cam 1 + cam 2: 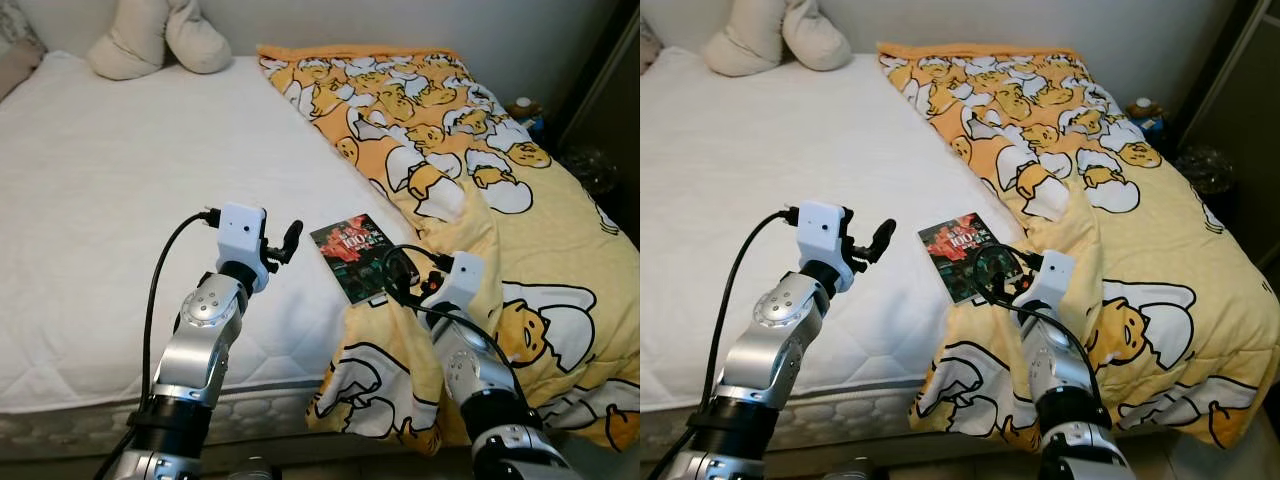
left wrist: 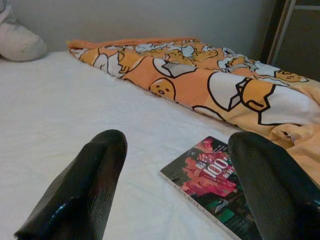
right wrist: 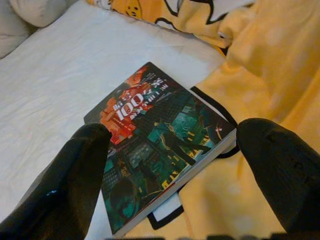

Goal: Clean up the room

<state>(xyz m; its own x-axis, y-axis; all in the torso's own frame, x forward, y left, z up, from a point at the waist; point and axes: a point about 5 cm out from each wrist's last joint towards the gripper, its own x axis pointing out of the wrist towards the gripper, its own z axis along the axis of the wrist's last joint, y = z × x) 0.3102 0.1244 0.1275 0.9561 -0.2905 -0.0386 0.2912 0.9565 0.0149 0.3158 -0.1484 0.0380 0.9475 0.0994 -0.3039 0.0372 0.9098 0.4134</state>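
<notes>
The paperback book (image 3: 155, 145) carries a large "100" in white on its red and teal cover; the smaller lettering around it is too fine to read. It lies flat on the white bed sheet (image 1: 110, 200), one corner resting on the edge of the yellow egg-cartoon blanket (image 1: 520, 230), directly ahead of the right end effector (image 3: 170, 165), whose fingers are spread wide apart on either side of it without touching it. The left end effector (image 2: 175, 185) hovers above the sheet with fingers likewise apart, the book lying just ahead toward its right finger. Beyond the blanket's far edge, small items near a dark cabinet (image 1: 610, 90) are too blurred to identify. Cream pillows (image 1: 160, 40) sit far beyond both end effectors, partly cut off.
</notes>
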